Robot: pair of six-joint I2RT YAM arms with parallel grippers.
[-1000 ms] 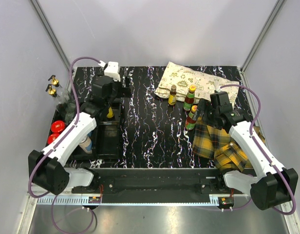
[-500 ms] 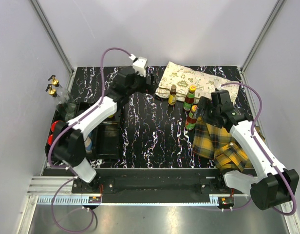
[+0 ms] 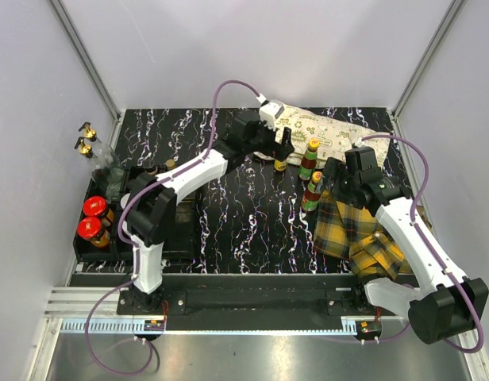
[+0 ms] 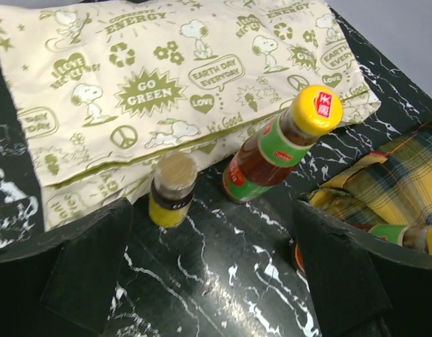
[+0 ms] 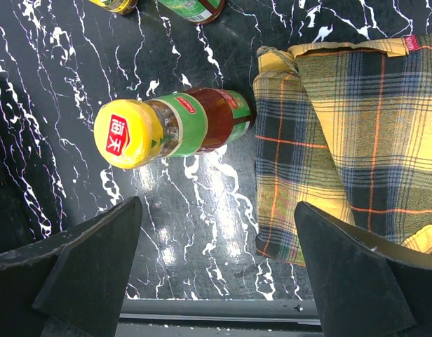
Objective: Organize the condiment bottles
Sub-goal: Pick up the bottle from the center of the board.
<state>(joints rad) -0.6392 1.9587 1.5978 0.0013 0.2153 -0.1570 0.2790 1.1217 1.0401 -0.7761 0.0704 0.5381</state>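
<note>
Three condiment bottles stand mid-table: a small dark bottle with a yellow label (image 3: 281, 156) (image 4: 172, 189) and two yellow-capped, green-labelled sauce bottles (image 3: 309, 159) (image 3: 312, 192). My left gripper (image 3: 279, 140) (image 4: 216, 281) is open just in front of the small bottle and the far sauce bottle (image 4: 279, 147), touching neither. My right gripper (image 3: 332, 178) (image 5: 216, 274) is open above the near sauce bottle (image 5: 181, 126), with bare table between its fingers. Two red-lidded jars (image 3: 94, 207) and two gold-capped clear bottles (image 3: 86, 139) stand at the far left.
A black compartment tray (image 3: 185, 230) lies at the left, partly under my left arm. A printed cream pouch (image 3: 324, 135) (image 4: 132, 84) lies behind the bottles. A yellow plaid cloth (image 3: 363, 234) (image 5: 342, 140) lies at the right, close to the near sauce bottle.
My left arm has swung from over the tray across the table to the bottles by the pouch, uncovering the red-lidded jars. The right arm has not moved.
</note>
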